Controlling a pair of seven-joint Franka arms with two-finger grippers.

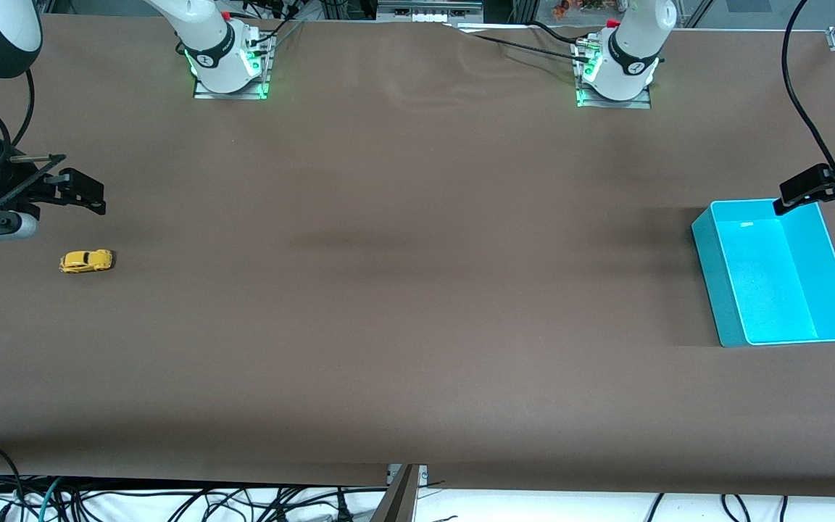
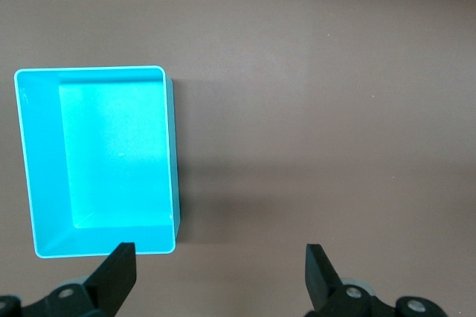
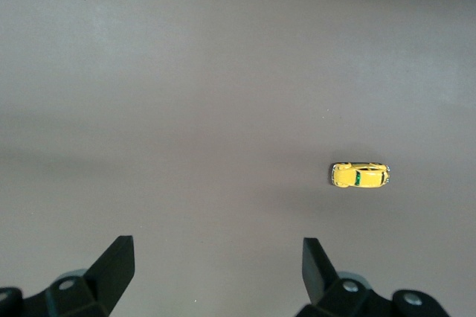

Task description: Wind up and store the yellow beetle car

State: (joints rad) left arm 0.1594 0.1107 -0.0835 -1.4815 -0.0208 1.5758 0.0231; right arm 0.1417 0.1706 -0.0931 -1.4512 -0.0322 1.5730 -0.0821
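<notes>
I've got the right gripper up in the air at the right arm's end of the table, over bare brown tabletop. In the right wrist view the gripper has its fingers spread wide w/ nothing between them but table. One black fingertip and its partner frame an empty gap. The yellow beetle car sits on its wheels on the table near that gripper, a bit nearer the front camera than the spot the gripper hangs over, not touching it. In the right wrist view the car lies off to one side of the finger gap, not in line w/ it. Dark windows show on the body; wheels too small for me to make out.

The left gripper is up at the left arm's end, over the rim of the turquoise bin on the edge closest to the arm bases. In the left wrist view it is also wide open and holding nothing, fingers well apart above bare table just beside the bin. Bin is rectangular, open-topped, upright, w/ nothing visible inside. Car and bin are well apart, at opposite ends of the table.
</notes>
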